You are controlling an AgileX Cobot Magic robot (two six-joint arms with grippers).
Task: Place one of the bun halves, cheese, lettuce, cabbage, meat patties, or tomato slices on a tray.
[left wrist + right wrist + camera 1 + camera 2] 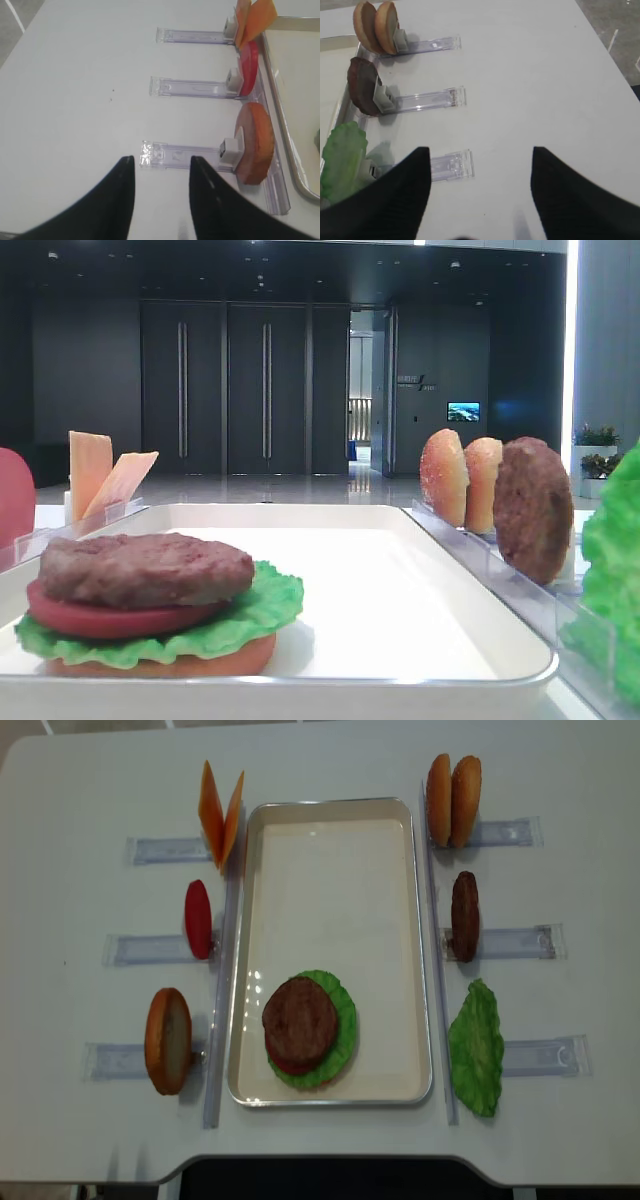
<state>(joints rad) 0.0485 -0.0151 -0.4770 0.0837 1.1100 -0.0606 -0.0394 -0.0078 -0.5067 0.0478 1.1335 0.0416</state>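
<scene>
The white tray holds a stack: a bun base, lettuce, a tomato slice and a meat patty on top. On the left racks stand cheese, a tomato slice and a bun half. On the right racks stand two bun halves, a patty and lettuce. My left gripper hovers over bare table left of the bun half, jaws apart and empty. My right gripper is partly open, right of the lettuce.
Clear plastic racks line both long sides of the tray, their arms reaching outward over the white table. The table's front edge runs just below the tray. Neither arm shows in the overhead view.
</scene>
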